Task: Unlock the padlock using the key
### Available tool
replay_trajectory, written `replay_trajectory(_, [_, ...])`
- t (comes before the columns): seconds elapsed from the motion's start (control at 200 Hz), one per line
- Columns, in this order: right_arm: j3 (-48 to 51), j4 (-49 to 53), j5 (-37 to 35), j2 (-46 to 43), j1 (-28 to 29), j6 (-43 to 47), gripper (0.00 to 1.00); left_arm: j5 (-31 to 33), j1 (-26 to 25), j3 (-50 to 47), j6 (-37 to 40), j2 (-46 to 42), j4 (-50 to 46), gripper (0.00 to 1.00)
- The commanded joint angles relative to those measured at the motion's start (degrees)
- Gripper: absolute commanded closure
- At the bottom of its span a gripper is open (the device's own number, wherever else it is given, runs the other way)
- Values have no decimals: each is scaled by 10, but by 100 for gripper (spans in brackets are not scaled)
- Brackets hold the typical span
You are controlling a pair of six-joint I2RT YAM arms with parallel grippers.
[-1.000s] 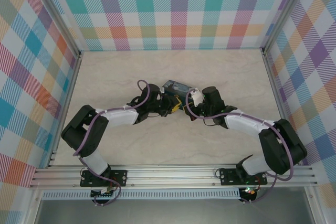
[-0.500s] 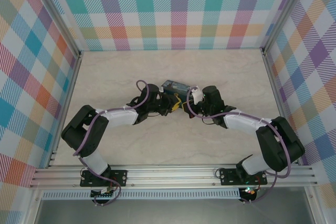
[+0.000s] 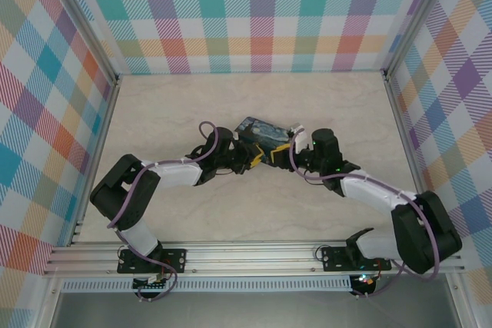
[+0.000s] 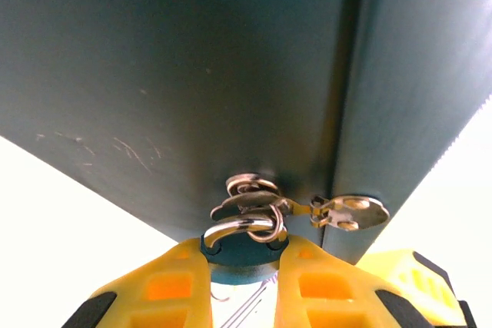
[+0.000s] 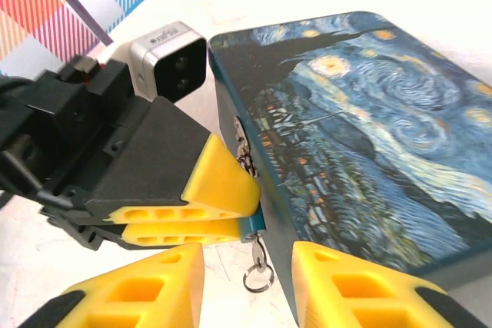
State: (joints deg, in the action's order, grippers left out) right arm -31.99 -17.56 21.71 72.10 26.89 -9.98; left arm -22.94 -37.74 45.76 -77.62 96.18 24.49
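The padlock [image 4: 244, 253] is clamped between the yellow fingers [image 4: 165, 286] of the left gripper [image 4: 243, 266] against the side of the tin [image 4: 169, 74]. Both arms are stretched low and bent inward, meeting at the tin. The right gripper [image 5: 244, 270] is partly open beside the tin, with nothing gripped. The shackle [image 4: 238, 228], hooked through the tin's hasp [image 4: 250, 188], is made out from the left wrist. The key [image 5: 258, 259], hanging under the padlock, is made out from the right wrist.
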Motion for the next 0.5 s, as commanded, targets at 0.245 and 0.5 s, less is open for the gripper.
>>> replay_trajectory(0.245, [16,-6,134,29,-12,-74,57,-13,-6,6,-8,-9,-1,93])
replay_trajectory(0.5, [7,-48,95,74,-5,-110,67,-16,-6,9,-9,-11,-1,93])
